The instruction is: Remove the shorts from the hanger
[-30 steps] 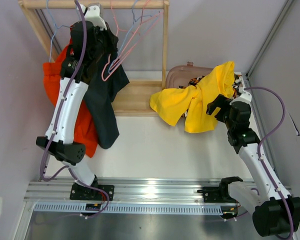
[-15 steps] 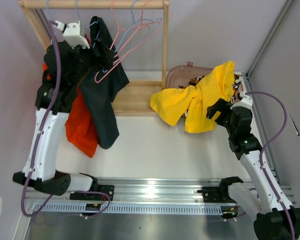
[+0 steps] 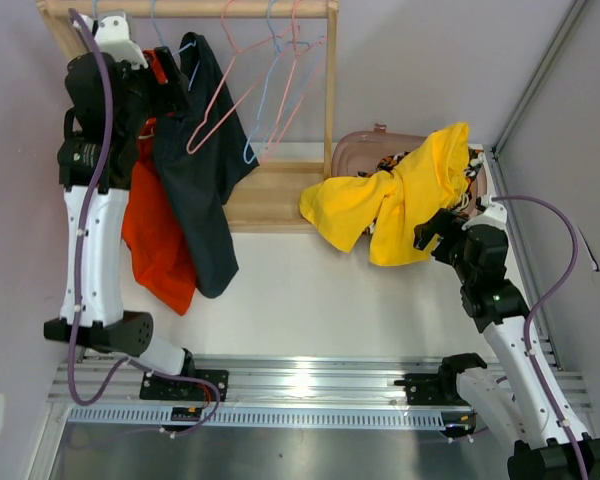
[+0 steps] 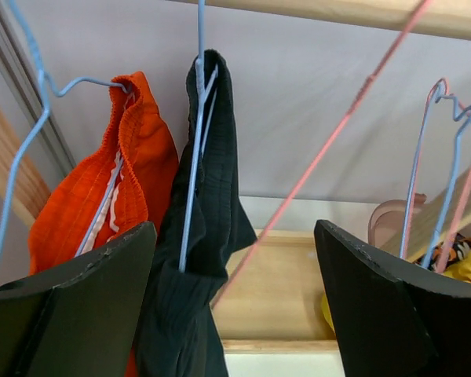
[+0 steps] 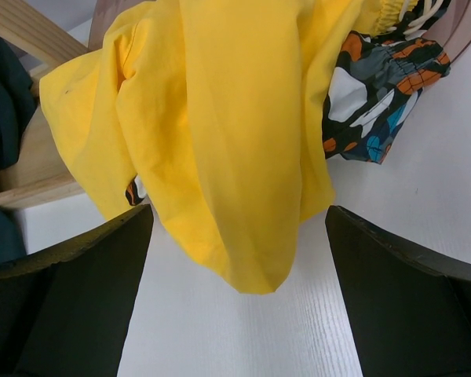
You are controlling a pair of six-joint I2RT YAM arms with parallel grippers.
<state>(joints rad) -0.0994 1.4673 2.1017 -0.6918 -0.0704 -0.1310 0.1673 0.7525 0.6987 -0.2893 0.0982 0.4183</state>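
Your left gripper [image 4: 235,228] swung left and opened.
Its jaws gape before black shorts [image 4: 212,243]; right gripper [image 5: 239,210] spread by yellow shorts [image 5: 220,118].

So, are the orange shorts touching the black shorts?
Touching. The left wrist view shows the orange shorts pressed against the black shorts with no gap.

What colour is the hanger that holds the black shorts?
Light blue; the hanger shows best in the left wrist view.
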